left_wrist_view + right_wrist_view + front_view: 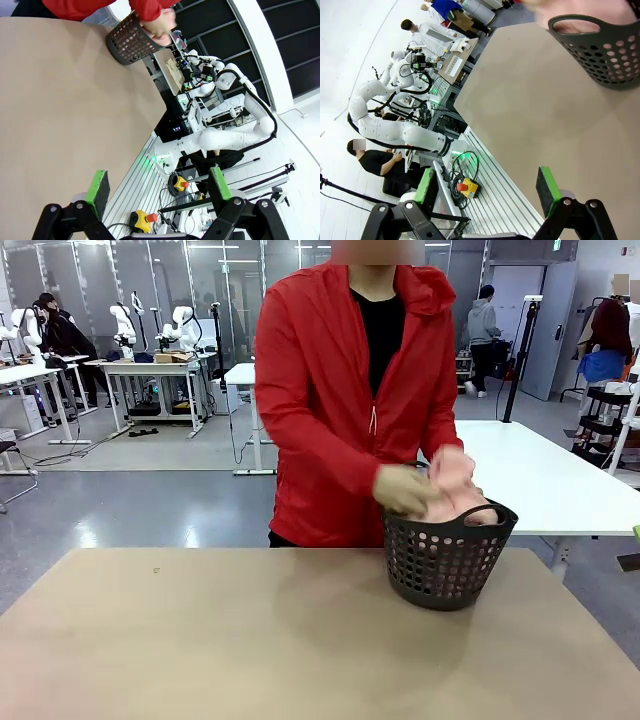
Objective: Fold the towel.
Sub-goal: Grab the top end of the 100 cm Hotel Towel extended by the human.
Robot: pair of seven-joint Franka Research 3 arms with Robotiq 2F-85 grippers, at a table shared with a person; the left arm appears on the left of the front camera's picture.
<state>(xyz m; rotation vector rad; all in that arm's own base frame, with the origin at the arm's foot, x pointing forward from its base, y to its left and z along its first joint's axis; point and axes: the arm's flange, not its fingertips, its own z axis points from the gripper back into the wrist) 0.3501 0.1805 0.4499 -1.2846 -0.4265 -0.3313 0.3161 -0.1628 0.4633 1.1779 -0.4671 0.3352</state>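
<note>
The left fingers (97, 187) stand spread wide with nothing between them, above the near edge of the table (250, 640). The right fingers (547, 186) are just as wide and hold nothing. The towel (452, 506) is bunched inside the black basket (445, 565) at the far right of the table, pink showing through the holes. The person's hands (402, 490) are on the towel at the basket's rim. The step looks like getting the towel out. My advice: hold both arms back until it lies flat on the bare table, then take 2 near corners evenly, each pinching 1 layer only.
</note>
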